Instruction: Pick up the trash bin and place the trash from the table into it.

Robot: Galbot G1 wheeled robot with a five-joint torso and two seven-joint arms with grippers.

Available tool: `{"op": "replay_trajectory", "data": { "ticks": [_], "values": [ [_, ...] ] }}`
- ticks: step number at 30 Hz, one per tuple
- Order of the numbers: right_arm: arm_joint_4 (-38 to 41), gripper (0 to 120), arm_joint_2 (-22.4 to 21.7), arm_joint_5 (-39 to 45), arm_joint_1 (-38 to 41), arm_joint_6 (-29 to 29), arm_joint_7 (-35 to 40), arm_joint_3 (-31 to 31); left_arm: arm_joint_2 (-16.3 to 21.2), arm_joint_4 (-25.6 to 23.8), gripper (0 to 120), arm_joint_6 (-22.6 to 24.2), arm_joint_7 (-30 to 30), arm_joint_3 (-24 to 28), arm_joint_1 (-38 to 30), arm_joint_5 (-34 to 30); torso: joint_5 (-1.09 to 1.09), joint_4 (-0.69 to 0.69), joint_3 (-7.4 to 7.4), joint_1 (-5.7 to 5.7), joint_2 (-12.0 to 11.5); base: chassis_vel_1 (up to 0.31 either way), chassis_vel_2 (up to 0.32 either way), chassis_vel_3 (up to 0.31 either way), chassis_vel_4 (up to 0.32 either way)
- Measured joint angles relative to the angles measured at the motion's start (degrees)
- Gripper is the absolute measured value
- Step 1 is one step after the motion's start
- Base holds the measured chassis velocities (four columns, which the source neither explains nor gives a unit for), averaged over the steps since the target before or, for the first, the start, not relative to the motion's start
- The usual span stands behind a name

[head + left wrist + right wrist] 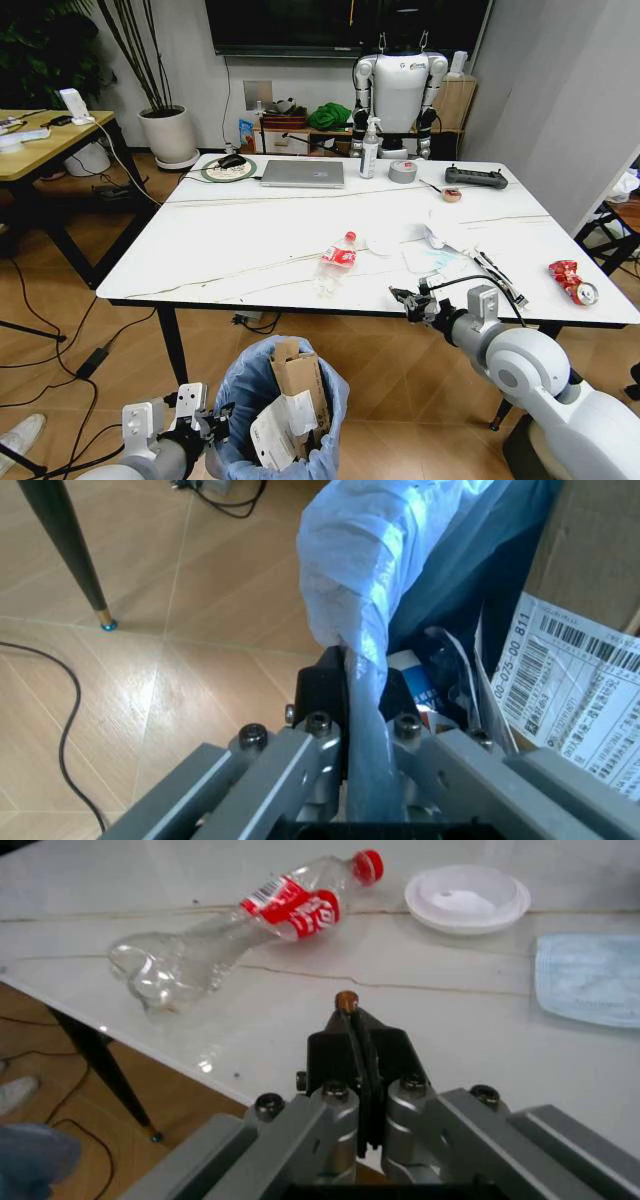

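Note:
The trash bin (285, 405), lined with a light-blue bag, hangs low in front of the table (230, 250). My left gripper (215, 425) is shut on its bag rim (350, 600). Torn cardboard (297, 372) and barcoded white papers (570, 682) stick out of it. My right gripper (405, 298) hovers at the table's front edge, shut, with a small brown bit (346, 999) pinched at its tips. Beyond the gripper lie a crushed red-labelled bottle (240, 922), a white lid (467, 898) and a pale blue face mask. A crushed red can (572, 281) rests at the table's right end.
At the far side of the table are a silver laptop (302, 173), a grey tape roll (403, 171), a spray bottle (370, 148) and a black controller (476, 177). Another robot (400, 90) stands behind. A wooden desk (40, 140) is to the left, and cables (60, 360) cross the floor.

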Motion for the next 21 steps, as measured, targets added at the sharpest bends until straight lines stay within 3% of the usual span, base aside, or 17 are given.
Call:
{"op": "replay_trajectory", "data": {
  "ticks": [13, 19, 21],
  "values": [
    [13.6, 0, -1.3, 2.5, -3.8, 0.2, -0.8, -0.9, 0.0, 0.0, 0, 0.0, -0.2, -0.1, -0.3, 0.0, 0.00, -0.01, 0.00, 0.00, 0.0, 0.000, 0.000, 0.000, 0.000],
    [17.7, 0, -1.8, 1.2, -5.9, 3.7, -9.6, -2.5, 0.4, 0.0, 0, 0.0, -0.6, -0.3, -0.7, -0.6, 0.00, 0.00, 0.00, 0.00, 0.0, 0.000, 0.000, 0.000, 0.000],
    [18.4, 0, -2.2, -1.8, -7.6, 6.5, -16.8, -2.7, 0.4, 0.0, 0, 0.0, -0.6, -0.3, -0.8, -0.8, 0.00, -0.01, 0.00, 0.00, 0.0, 0.000, 0.000, 0.000, 0.000]
  ]
}}
